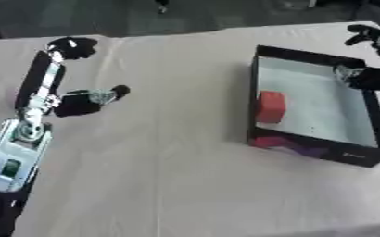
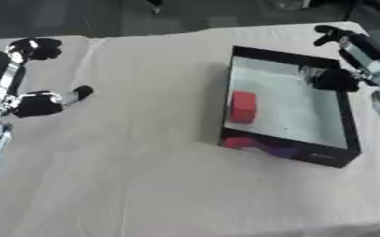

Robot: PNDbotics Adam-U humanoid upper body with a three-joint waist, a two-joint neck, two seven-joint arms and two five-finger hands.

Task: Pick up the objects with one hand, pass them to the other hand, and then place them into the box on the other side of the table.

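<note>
red block [image 1: 270, 106]: lies inside the box [image 1: 376, 121], against its left wall, about midway along; already on the box floor, nothing touching it.
handling (judgement): looks like a small rigid block, probably light, flat faces, not fragile; likely not slippery. Best taken across two opposite flat sides from above; the side facing the wall is hard to get a finger behind.
box: black-walled tray with pale floor, on the right part of the table [image 1: 169, 176]; red and purple print on its near outer wall.
left hand [image 1: 78, 99]: over the left part of the table, well apart from the box; fingers spread and straight-ish, one reaching far, thumb out to the side; holds nothing.
right hand [image 2: 339, 78]: at the far right corner of the box, over its rim; fingers relaxed and apart, empty.
other loose objects: none made out on the table outside the box.
left eye view: shows more of the left forearm, with the right arm cropped at the edge.
right eye view: shows more of the right hand and wrist, plus the box's right wall clear of the frame edge; left arm partly cropped.
</note>
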